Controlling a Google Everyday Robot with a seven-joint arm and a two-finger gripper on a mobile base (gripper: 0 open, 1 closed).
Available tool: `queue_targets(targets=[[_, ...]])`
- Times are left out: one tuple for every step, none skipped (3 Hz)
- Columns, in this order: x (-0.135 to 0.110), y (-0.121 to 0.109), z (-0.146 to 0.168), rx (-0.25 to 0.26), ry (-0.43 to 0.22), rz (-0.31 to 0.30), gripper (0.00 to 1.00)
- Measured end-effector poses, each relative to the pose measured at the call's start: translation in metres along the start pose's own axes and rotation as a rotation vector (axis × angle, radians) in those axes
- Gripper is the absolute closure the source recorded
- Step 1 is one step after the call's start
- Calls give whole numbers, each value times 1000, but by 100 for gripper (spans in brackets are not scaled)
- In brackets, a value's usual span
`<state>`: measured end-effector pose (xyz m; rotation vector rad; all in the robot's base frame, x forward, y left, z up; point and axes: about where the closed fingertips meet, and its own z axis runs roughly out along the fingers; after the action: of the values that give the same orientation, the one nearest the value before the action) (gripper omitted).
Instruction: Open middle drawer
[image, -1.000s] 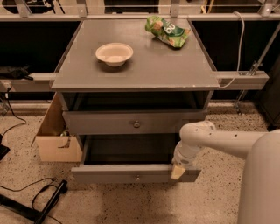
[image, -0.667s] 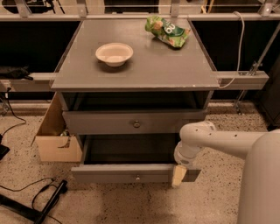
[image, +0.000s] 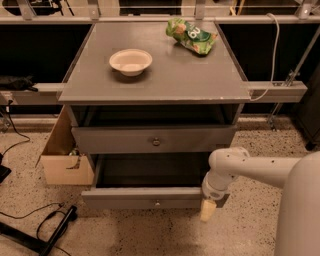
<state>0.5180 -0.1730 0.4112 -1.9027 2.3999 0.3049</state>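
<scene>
The grey flat-fronted middle drawer (image: 125, 198) already stands well out of the cabinet, its dark inside open to view, so the task looks to be at its last step or done. The robot's cream-tipped hand (image: 208, 210) hangs at the right end of that drawer's front, just below its corner. The small round centre knob (image: 157, 203) lies off to the hand's left, and nothing is touching it. The hand is open, but I cannot tell whether it touches the front.

If the drawer is judged far enough out, the next move calls for drawing the hand clear without knocking the front back in. If not, a further straight pull is needed.

Above the hand sits the taller grey top drawer (image: 115, 141). The lowest drawer is hidden beneath the open one, and the white arm (image: 250, 167) is cut off at the right edge.
</scene>
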Motion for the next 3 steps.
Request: queue_targets(targets=[[12, 42, 17, -123, 22, 10, 39], [11, 43, 8, -123, 22, 10, 62], [9, 43, 1, -123, 22, 10, 85]])
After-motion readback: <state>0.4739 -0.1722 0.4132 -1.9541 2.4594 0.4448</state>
